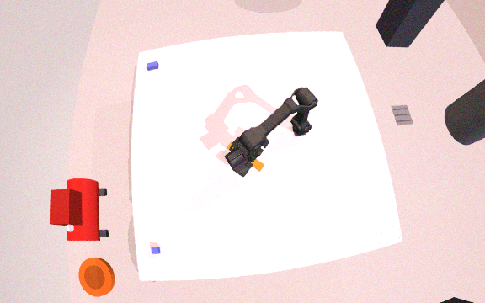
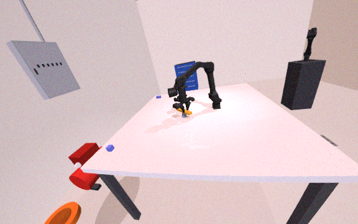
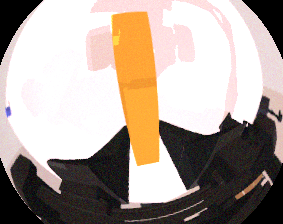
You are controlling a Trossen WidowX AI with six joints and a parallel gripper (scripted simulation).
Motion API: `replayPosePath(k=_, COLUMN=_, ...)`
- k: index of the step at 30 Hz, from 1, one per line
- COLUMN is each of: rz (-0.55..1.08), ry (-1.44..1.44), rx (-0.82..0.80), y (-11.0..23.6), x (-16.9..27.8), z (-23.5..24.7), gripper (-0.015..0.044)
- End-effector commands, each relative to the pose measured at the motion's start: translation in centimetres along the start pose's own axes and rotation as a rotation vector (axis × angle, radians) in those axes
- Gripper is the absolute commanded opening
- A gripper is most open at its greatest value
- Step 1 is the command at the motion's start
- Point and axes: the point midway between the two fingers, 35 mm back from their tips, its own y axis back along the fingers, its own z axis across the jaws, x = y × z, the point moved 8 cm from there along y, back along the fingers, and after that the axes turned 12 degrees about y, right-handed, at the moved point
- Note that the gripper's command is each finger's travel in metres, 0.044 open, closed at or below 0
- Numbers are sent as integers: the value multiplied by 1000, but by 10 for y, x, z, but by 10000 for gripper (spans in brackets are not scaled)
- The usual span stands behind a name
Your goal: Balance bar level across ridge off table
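My gripper [image 1: 242, 160] [image 2: 183, 109] [image 3: 146, 163] is shut on the orange bar [image 1: 259, 165] [image 2: 188, 112] [image 3: 137, 83], near the middle of the white table [image 1: 289, 210] [image 2: 244, 137]. In the overhead view only the bar's two ends stick out from under the gripper. In the side view the bar sits just above a small grey ridge [image 2: 184, 116] on the table. In the wrist view the bar runs long and straight away from the fingers; the ridge is hidden under it.
Two small blue blocks [image 1: 152, 66] [image 1: 155, 250] [image 2: 109, 147] [image 2: 158, 96] lie at the table's left corners. The arm's base [image 1: 301, 126] [image 2: 216, 104] stands behind the gripper. A red object [image 1: 76, 208] and an orange disc [image 1: 96, 277] are off the table on the left.
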Motion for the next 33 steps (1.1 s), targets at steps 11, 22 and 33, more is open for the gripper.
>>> replayPosePath(k=11, rz=0, ry=0, rx=0, y=0, x=0, z=0, gripper=167)
replayPosePath(k=22, rz=0, ry=0, rx=0, y=0, x=0, z=0, gripper=167)
replayPosePath(k=33, rz=0, ry=0, rx=0, y=0, x=0, z=0, gripper=169)
